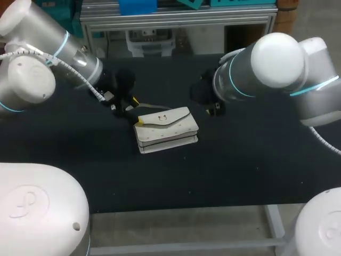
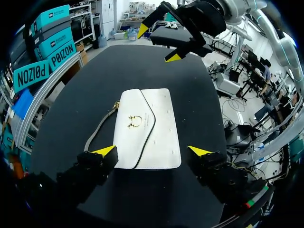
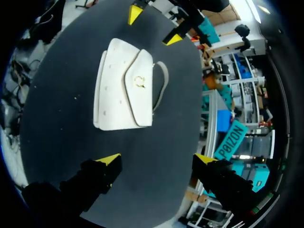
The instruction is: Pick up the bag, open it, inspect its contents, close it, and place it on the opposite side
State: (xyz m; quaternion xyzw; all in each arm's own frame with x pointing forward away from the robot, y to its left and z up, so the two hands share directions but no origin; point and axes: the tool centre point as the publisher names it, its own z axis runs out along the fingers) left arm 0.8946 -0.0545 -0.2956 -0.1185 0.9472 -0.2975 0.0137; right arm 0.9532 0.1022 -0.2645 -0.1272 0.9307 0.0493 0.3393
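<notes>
**Left gripper** (image 2: pixel 152 151): fingers apart, yellow tips spread wide. It is set low over the near short end of the bag (image 2: pixel 148 128), with one tip off each long edge of that end. Neither tip touches the bag. The head view shows one yellow tip at the bag's left corner.

**Right gripper** (image 3: pixel 158 159): fingers apart and holding nothing. Only bare bench (image 1: pixel 240 160) lies between the tips. The bag lies ahead of it and is clear of both fingers. In the left wrist view this gripper stands beyond the far short end of the bag, raised off the surface.

**Bag:** white and rectangular, lying flat on the black bench near its middle, between the two grippers.
- The flap (image 2: pixel 135 124) is folded down and closed.
- A small gold clasp (image 2: pixel 134 122) sits at the centre of the flap.
- A grey strap (image 2: pixel 97 130) loops out from one long side and rests on the bench.
- In the head view the layered side panels of the bag face the near edge of the bench.

**Arms:** the left arm enters from the left and the right arm from the right. Each stops short of the bag's middle.
</notes>
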